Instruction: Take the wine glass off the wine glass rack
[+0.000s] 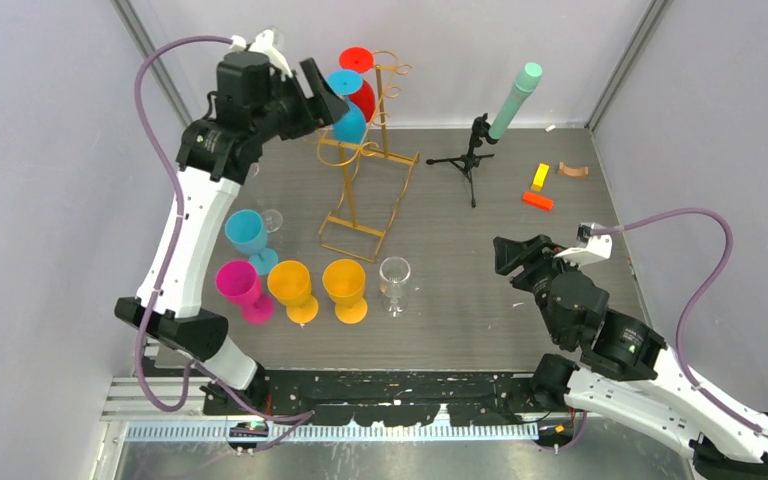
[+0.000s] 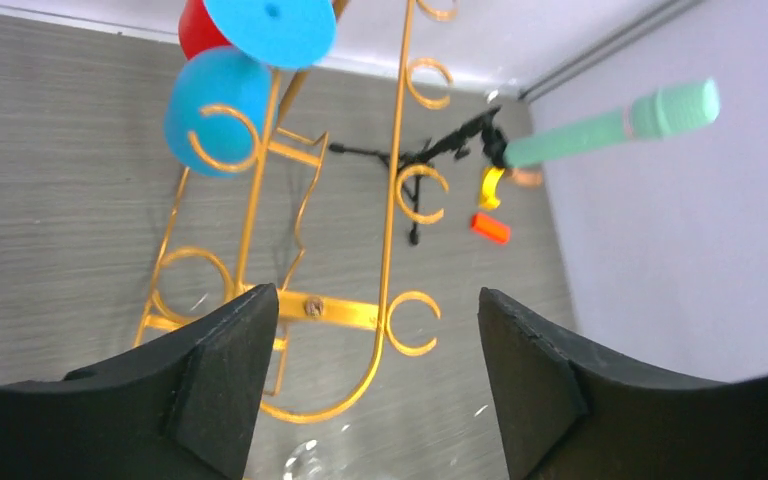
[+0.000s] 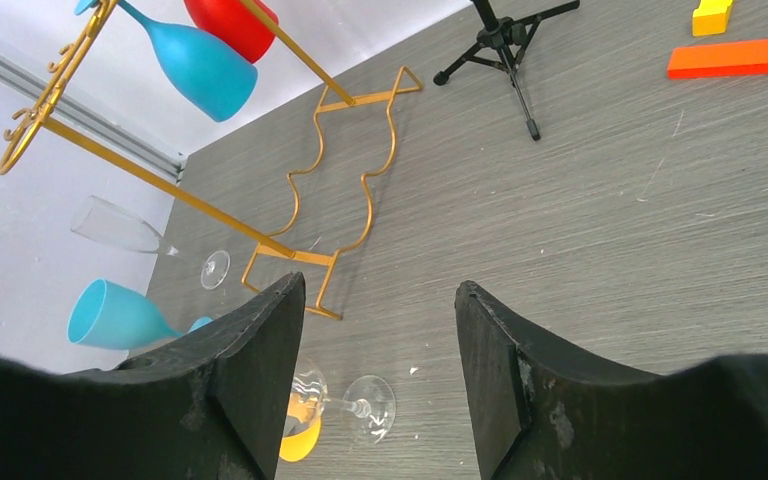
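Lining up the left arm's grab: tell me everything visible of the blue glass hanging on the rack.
The blue glass is opaque and plastic-looking. It hangs upside down from the upper hooks of the gold rack, round foot on top, bowl pointing down. A red glass hangs beside it. The open left gripper is near but not touching it.

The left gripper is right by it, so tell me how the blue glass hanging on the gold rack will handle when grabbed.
The blue glass looks opaque and matte, probably plastic: light and not brittle. Hanging bowl-down by its foot, it may swing when touched. The rack is thin wire, so a sideways tug could tip it.
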{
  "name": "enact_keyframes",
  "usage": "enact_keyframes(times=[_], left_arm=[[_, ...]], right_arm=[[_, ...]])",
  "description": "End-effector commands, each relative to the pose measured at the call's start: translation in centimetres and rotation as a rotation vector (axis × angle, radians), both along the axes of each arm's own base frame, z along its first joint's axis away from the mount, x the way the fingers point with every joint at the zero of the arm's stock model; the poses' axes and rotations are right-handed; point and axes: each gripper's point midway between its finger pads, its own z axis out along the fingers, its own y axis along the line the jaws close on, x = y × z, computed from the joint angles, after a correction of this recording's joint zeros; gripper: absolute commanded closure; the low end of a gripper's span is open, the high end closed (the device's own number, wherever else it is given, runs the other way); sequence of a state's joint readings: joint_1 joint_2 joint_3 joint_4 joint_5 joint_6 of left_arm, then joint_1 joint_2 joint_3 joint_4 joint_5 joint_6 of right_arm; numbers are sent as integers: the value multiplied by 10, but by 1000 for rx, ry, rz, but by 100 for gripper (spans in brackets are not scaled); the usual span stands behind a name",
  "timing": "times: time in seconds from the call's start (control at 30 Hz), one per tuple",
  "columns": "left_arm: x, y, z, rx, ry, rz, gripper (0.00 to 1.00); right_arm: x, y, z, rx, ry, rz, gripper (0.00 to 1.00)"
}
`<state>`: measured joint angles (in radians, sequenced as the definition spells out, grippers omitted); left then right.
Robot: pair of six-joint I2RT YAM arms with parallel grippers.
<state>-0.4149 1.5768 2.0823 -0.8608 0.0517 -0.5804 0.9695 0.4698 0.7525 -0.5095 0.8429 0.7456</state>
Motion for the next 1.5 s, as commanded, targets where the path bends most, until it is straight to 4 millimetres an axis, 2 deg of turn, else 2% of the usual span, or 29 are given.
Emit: enact_keyframes(times=[0.0, 0.07, 0.27, 0.43, 0.5, 0.6, 0.77, 0.97, 1.13, 1.47], left_arm=[[41, 5, 36, -248, -66, -4, 27], [64, 13, 39, -287, -62, -2, 29], [120, 28, 14, -287, 0, 23, 32], [147, 26, -8, -329, 36, -33, 34], [150, 20, -10, -362, 46, -77, 41], [153, 12, -5, -416, 37, -124, 45], [161, 14, -5, -440, 30, -108, 49], [171, 23, -29, -499, 150, -28, 56], [178, 30, -45, -508, 202, 28, 58], [183, 26, -39, -572, 203, -8, 63]], right_arm=[[3, 3, 13, 50, -11, -16, 38], [3, 5, 12, 48, -6, -12, 38], [4, 12, 7, 47, 13, 3, 39], [4, 13, 3, 38, 20, 10, 39], [5, 13, -2, 24, 24, 5, 39], [5, 11, -7, 4, 25, 1, 39], [4, 10, -10, 25, 16, 3, 39], [2, 7, -10, 43, 9, 1, 39], [2, 7, -9, 46, 6, 0, 39], [3, 7, -12, 34, 13, -6, 39]])
